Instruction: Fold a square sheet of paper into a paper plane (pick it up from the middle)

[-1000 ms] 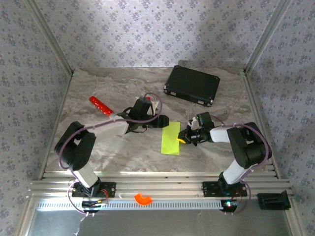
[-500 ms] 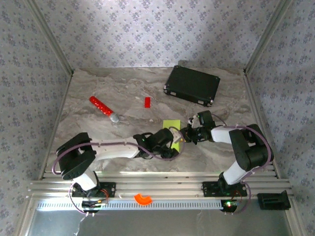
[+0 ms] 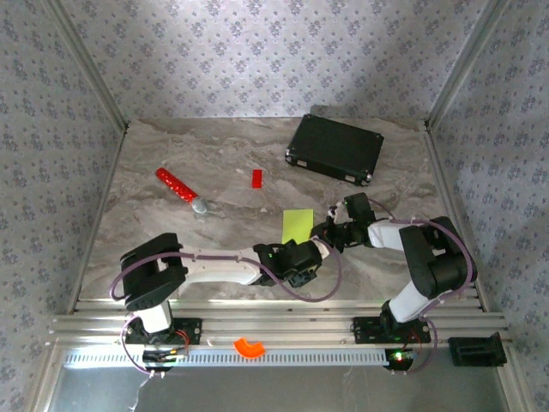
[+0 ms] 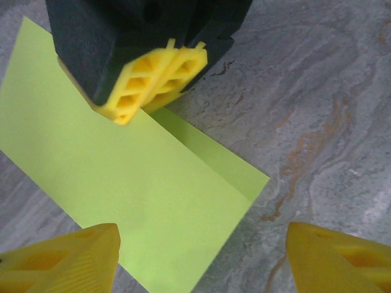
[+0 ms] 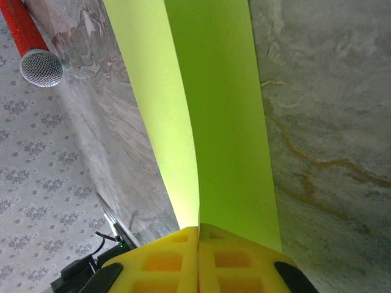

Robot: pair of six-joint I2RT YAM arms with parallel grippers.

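As the right claw clamps the paper, the left claw arrives spread.

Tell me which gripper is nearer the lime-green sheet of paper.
Right. The right gripper is clamped shut on one edge of the sheet of paper, so it touches it. The left gripper hangs open over the sheet's near end, seemingly not touching.

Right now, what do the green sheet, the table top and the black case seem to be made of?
Green sheet: thin matte paper; it holds a sharp fold. Table top: marble-look surface with grey and brown veins; real stone or printed laminate, cannot tell. Black case: probably hard plastic or leatherette, with pale, metal-looking corners.
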